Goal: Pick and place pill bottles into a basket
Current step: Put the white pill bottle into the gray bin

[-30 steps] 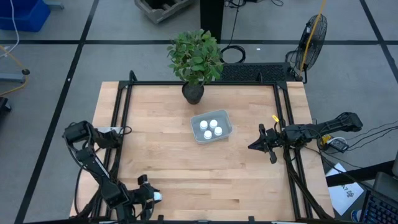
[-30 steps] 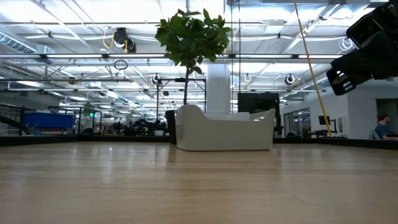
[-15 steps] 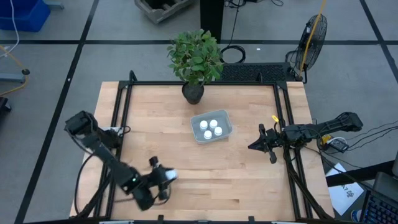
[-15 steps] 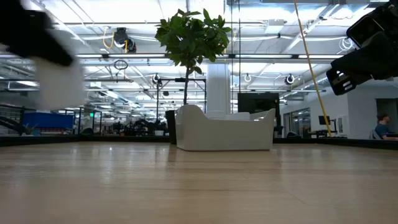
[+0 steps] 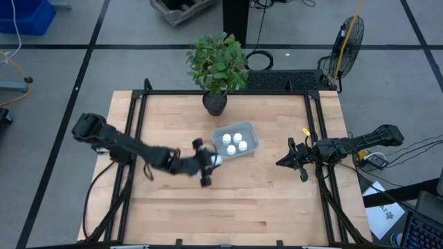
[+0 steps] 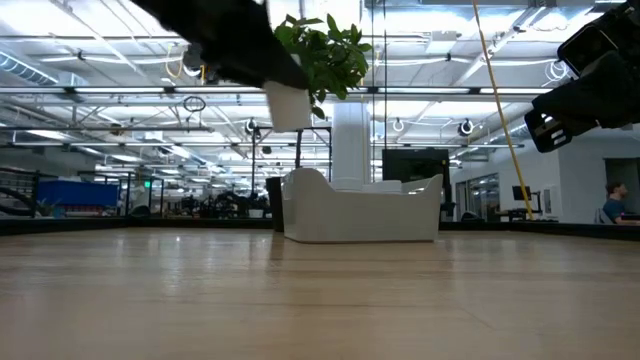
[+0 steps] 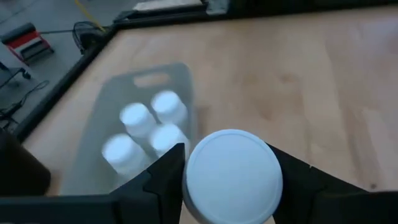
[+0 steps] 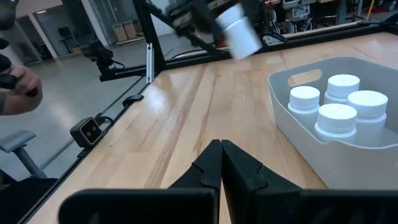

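Observation:
The pale basket (image 5: 236,141) sits at the table's middle and holds several white pill bottles (image 8: 339,115), standing upright on their bases. My left gripper (image 5: 212,162) hovers just off the basket's near-left corner. It is shut on one more white bottle (image 7: 233,175), which is also seen in the low view (image 6: 288,105). My right gripper (image 5: 282,162) is shut and empty. It stays above the table to the right of the basket, pointing at it (image 8: 221,163). My left gripper pinches the bottle between its two fingers (image 7: 163,177), one on each side of its upper part (image 7: 193,180), just below the round cap. The fingers slant down from the table's left. The bottle hangs tilted below them, lifted clear of the table (image 8: 239,30).
A dark plant pot (image 5: 214,104) with a leafy plant stands just beyond the basket at the far edge. Black frame rails (image 5: 135,138) run along the table's left and right sides. Bare wood lies near and left of the basket. A person's hand (image 8: 18,79) shows beyond the table.
My left gripper has swung from the table's near-left corner toward the far right, up to the basket's near-left corner. It has carried the white bottle, shut on it and clear of the table.

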You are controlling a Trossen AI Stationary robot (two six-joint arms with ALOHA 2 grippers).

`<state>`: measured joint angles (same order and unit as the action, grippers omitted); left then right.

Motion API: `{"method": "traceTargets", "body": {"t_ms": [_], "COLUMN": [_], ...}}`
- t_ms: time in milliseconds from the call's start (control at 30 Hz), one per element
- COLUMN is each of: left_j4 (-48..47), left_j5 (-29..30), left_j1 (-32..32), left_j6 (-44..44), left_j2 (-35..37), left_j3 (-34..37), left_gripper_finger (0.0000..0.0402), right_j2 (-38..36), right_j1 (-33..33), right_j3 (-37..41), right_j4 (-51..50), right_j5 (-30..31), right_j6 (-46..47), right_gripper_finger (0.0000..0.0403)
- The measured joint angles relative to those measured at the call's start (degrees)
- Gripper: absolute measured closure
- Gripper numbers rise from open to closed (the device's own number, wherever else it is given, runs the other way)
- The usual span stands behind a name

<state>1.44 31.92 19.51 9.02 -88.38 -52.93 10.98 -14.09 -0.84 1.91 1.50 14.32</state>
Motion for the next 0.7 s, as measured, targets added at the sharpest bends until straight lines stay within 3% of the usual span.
{"method": "traceTargets", "body": {"t_ms": [200, 367, 700], "left_j4": [1.9, 2.7, 6.5], "left_j5": [-10.0, -18.6, -25.1], "left_j1": [-12.0, -19.7, -23.8], "left_j6": [-3.1, -1.8, -1.3], "left_j2": [1.4, 0.0, -5.7], "left_j3": [0.0, 0.0, 0.1], "left_gripper_finger": [0.022, 0.0196, 0.0221], "right_j2": [0.0, 0.1, 1.2], "right_j1": [0.0, 0.0, 0.0], "right_j3": [0.0, 0.0, 0.0], "right_j4": [0.0, 0.0, 0.0], "right_j5": [0.0, 0.0, 0.1], "right_j6": [-0.4, -0.5, -0.5], "right_gripper_finger": [0.0403, 0.0403, 0.0403]}}
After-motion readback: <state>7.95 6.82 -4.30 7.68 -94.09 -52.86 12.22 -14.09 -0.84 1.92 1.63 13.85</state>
